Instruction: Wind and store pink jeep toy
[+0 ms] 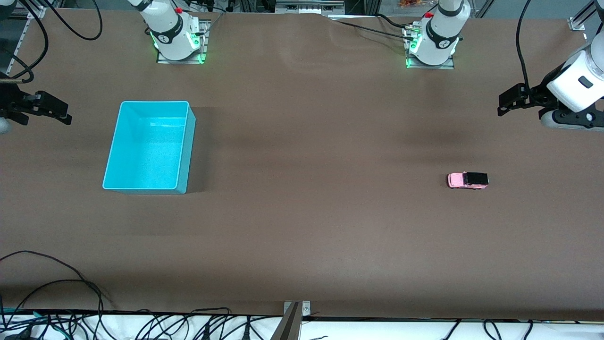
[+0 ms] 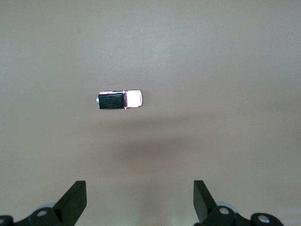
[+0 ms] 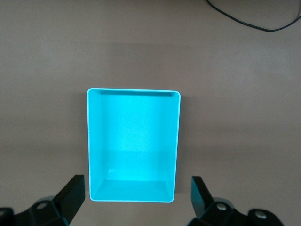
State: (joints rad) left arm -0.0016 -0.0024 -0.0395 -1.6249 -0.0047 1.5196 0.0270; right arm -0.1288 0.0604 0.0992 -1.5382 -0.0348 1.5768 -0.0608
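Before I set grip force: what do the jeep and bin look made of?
Pink jeep toy: probably hard plastic or painted metal, with a glossy pink body and black roof; I cannot tell which. Turquoise bin: likely moulded plastic, with smooth, thin, even walls, rounded corners and a slight sheen.

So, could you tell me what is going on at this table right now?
Nothing is being handled yet. The small pink toy jeep with a black roof sits alone on the brown table toward the left arm's end. The empty turquoise plastic bin sits toward the right arm's end. The left gripper and right gripper wait open, holding nothing.
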